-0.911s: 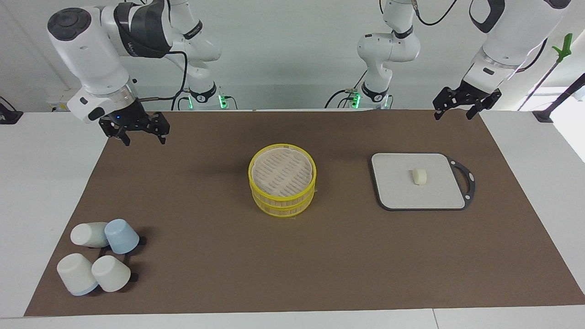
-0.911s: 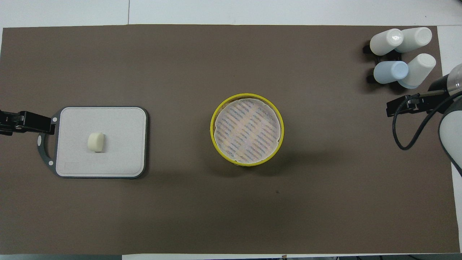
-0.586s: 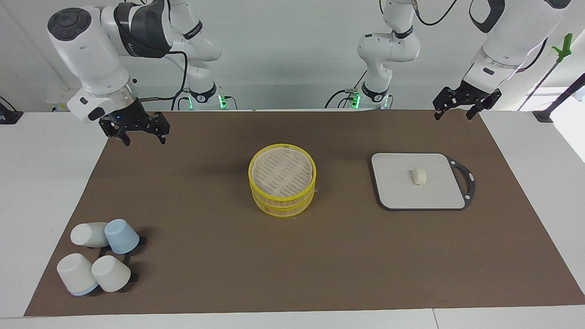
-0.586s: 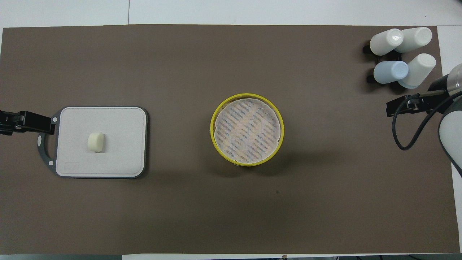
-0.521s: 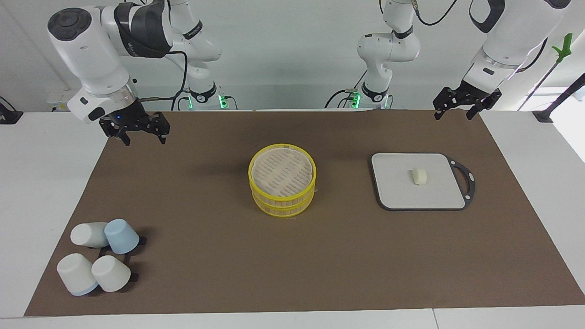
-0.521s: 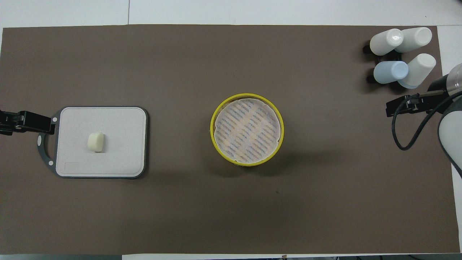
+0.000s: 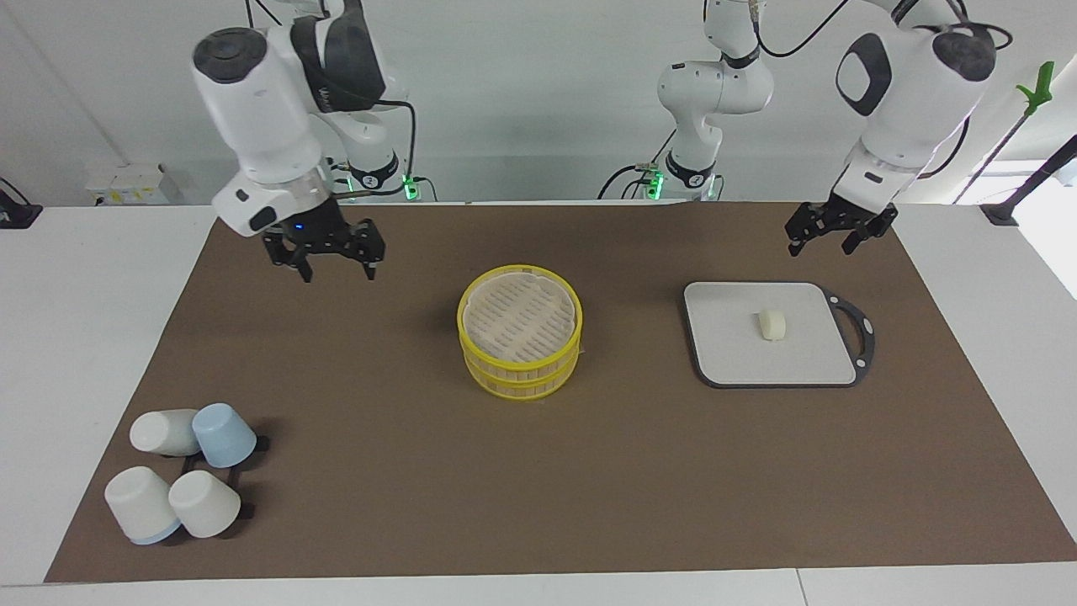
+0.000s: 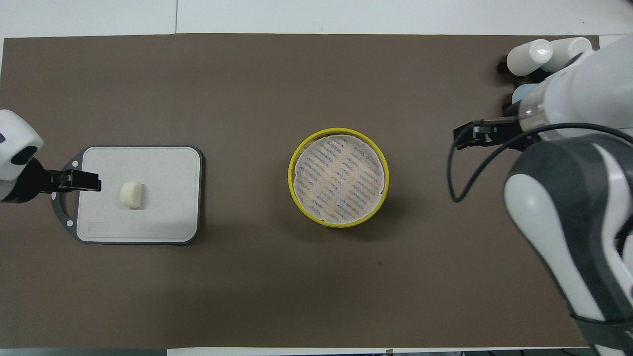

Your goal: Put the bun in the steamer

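The bun (image 7: 772, 325) (image 8: 131, 194) lies on a grey black-edged board (image 7: 732, 358) (image 8: 163, 217) toward the left arm's end of the table. The steamer (image 7: 520, 376) (image 8: 290, 174) stands mid-table as two stacked yellow-rimmed tiers with a pale slatted top. My left gripper (image 7: 820, 245) (image 8: 93, 181) is open and empty, up in the air by the board's handle end, apart from the bun. My right gripper (image 7: 338, 271) (image 8: 461, 136) is open and empty, raised over the mat between the steamer and the right arm's end.
Several upturned white and pale blue cups (image 7: 181, 471) (image 8: 541, 53) stand on a black rack at the mat's corner, farther from the robots, at the right arm's end. A brown mat (image 7: 379, 471) covers the table.
Both arms have swung inward. The right gripper has moved from the mat's edge toward the steamer. The left gripper has come down toward the board. Bun and steamer have not moved.
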Available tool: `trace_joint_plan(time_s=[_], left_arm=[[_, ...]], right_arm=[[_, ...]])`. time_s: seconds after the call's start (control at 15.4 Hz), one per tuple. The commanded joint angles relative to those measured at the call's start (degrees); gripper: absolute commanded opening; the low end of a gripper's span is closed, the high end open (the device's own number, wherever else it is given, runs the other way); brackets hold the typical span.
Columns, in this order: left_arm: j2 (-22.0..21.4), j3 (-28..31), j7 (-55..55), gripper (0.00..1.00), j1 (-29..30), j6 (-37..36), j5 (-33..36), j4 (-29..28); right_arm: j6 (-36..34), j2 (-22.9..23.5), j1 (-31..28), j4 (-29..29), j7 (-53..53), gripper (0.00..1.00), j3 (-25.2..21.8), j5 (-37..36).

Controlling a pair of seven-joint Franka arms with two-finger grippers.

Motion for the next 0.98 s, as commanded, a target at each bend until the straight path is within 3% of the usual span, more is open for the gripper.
trace_joint_plan(time_s=[0.0,0.26,0.46,0.65,0.78,0.91], left_arm=[[0.33,-0.34,3.58,1.0,1.08,12.73,0.92,-11.98],[8.68,-0.43,3.42,1.0,1.26,27.16,0.92,-15.43],[10.45,-0.52,3.77,1.0,1.17,29.56,0.92,-15.43],[11.33,-0.52,6.58,0.99,1.17,31.23,0.92,-15.43],[11.6,-0.52,6.93,0.77,1.17,31.32,0.92,-15.43],[11.69,-0.52,6.93,0.39,1.17,31.41,0.92,-15.43]], right_arm=[[1.04,7.56,9.12,6.47,12.5,0.99,-0.12,-0.76],[5.62,17.13,21.7,13.14,25.97,0.99,-0.38,-5.83],[8.76,22.16,25.58,15.62,30.19,0.99,-0.38,-6.83],[14.14,23.92,26.81,14.22,33.02,0.98,-0.12,-6.39],[14.59,24.71,27.53,14.13,33.72,0.97,-0.12,-6.3],[14.76,24.72,27.53,14.13,34.34,0.94,-0.12,-6.03]])
